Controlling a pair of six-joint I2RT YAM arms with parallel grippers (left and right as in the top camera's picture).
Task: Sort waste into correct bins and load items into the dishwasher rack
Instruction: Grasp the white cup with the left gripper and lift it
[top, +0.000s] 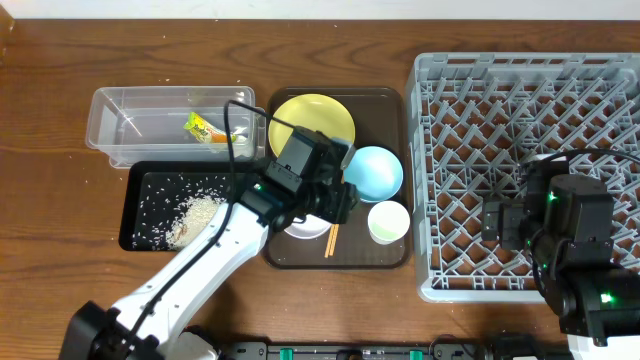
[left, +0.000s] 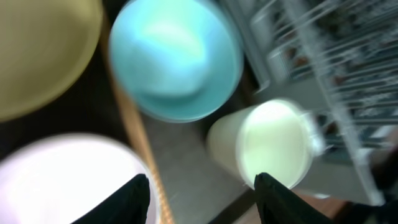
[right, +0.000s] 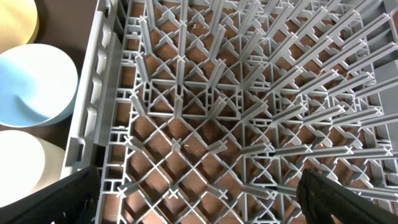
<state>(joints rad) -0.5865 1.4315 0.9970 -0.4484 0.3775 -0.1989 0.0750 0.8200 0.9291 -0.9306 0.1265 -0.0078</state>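
Left claw (left: 200, 198) open and empty, white bowl (left: 56, 180) beside one finger (left: 132, 200), pale cup (left: 267, 140) beside the other, light-blue bowl (left: 174, 56) ahead, right claw (right: 199, 194) wide open over dishwasher rack (right: 205, 112).

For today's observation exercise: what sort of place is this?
Probably a dish-clearing test bench: a large grey plastic dishwasher rack, a dark-brown serving tray with a light-blue bowl, and a shallow black tray of white rice.

We counted one plate (top: 305, 115), cup (top: 388, 222), wrapper (top: 200, 127), tub (top: 101, 130) and rack (top: 426, 180); two bowls: blue bowl (top: 375, 172), white bowl (left: 62, 180); two trays: black tray (top: 128, 205), brown tray (top: 385, 125).
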